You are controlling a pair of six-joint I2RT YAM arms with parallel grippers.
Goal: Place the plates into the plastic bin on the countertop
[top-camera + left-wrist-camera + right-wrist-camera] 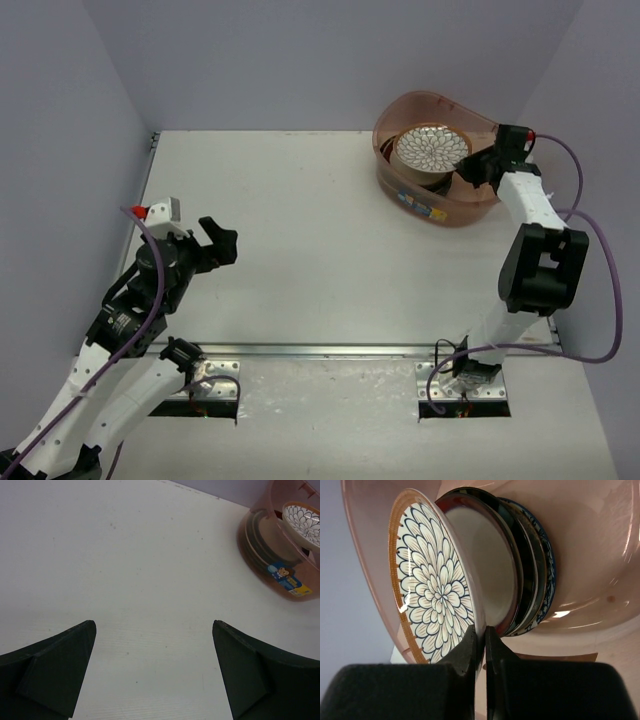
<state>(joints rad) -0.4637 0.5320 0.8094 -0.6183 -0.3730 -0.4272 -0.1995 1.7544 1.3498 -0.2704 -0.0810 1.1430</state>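
Your right gripper (481, 633) clamps the rim of the floral plate (432, 600) inside the plastic bin (600, 555). Your left gripper (154, 624) gapes, well apart from it.

Blue cartoon-figure label (282, 573) on the plastic bin (251, 542) wall, lettering too small to read

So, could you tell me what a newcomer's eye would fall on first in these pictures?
First, the floral plate, pinched by its rim in the right gripper and tilted over a stack of other plates inside the pink bin at the far right of the countertop. Next, the left gripper, jaws wide open and holding nothing, above the countertop at the near left.
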